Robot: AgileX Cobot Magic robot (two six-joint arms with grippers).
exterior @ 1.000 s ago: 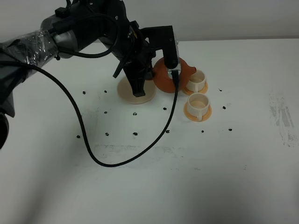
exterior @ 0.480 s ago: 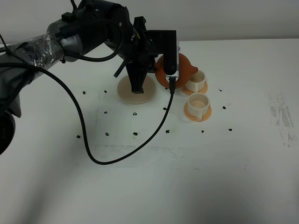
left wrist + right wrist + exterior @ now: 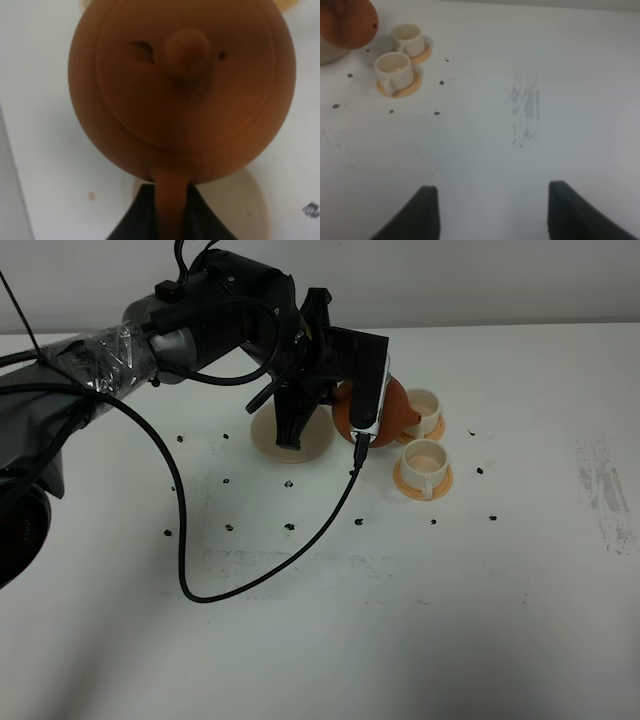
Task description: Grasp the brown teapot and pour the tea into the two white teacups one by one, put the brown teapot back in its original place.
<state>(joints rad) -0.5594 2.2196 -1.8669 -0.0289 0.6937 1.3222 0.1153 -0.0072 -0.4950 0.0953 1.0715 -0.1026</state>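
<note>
- Hidden in the high view: most of the brown teapot (image 3: pixel 397 403), behind the left arm; spout tip hard to make out.
- Against a second ago: teapot shifted slightly toward 4 o'clock.
- Left gripper (image 3: pixel 170 220) clamped on the teapot's loop handle, teapot at 3 o'clock from the saucer (image 3: pixel 264 434), 9 o'clock from the far teacup (image 3: pixel 426 410), 11 o'clock from the near teacup (image 3: pixel 424 462). Right gripper (image 3: pixel 492 210) spread wide, empty.

This looks like a robotics lab test bench: a bare white worktop (image 3: pixel 520 620) inked with small black marker dots (image 3: pixel 289 527) scattered around the cream saucer (image 3: pixel 318 445), a film-wrapped robot arm (image 3: pixel 100 350) trailing a loose black cable (image 3: pixel 182 570) beside the saucer, and a plain pale wall (image 3: pixel 500 280) behind it.
</note>
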